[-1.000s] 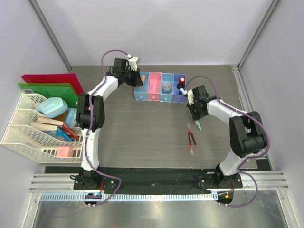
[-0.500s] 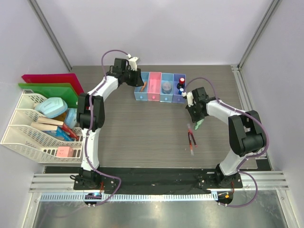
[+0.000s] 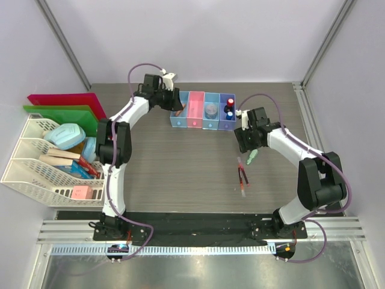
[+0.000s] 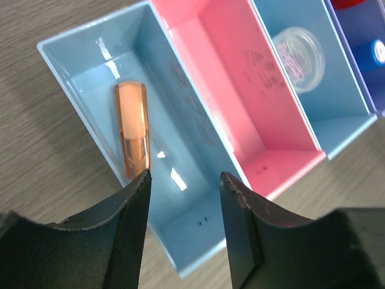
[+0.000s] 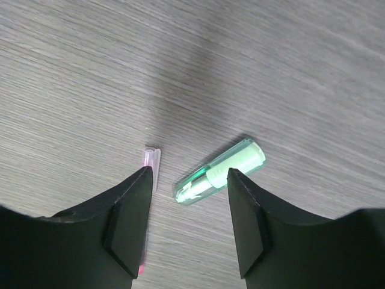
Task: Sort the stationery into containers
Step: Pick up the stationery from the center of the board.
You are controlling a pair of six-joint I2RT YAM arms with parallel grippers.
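Observation:
The containers are a joined row of small boxes, light blue, pink, light blue and purple. My left gripper hangs open over the leftmost blue box. The orange marker lies loose on that box's floor. A round clear packet sits in the third box. Red-capped and blue-capped bottles stand in the purple one. My right gripper is open above the green marker, which lies on the table, not gripped. Thin red-and-black pens lie beside it.
White mesh trays with pale blue objects and a pink block stand at the left edge. Red and green folders lean behind them. The end of a pink pen lies just beside my right gripper's left finger.
Both grippers have opened. The orange marker left my left gripper and now lies in the blue box. My right arm shifted slightly to the right; the green marker turned on the table.

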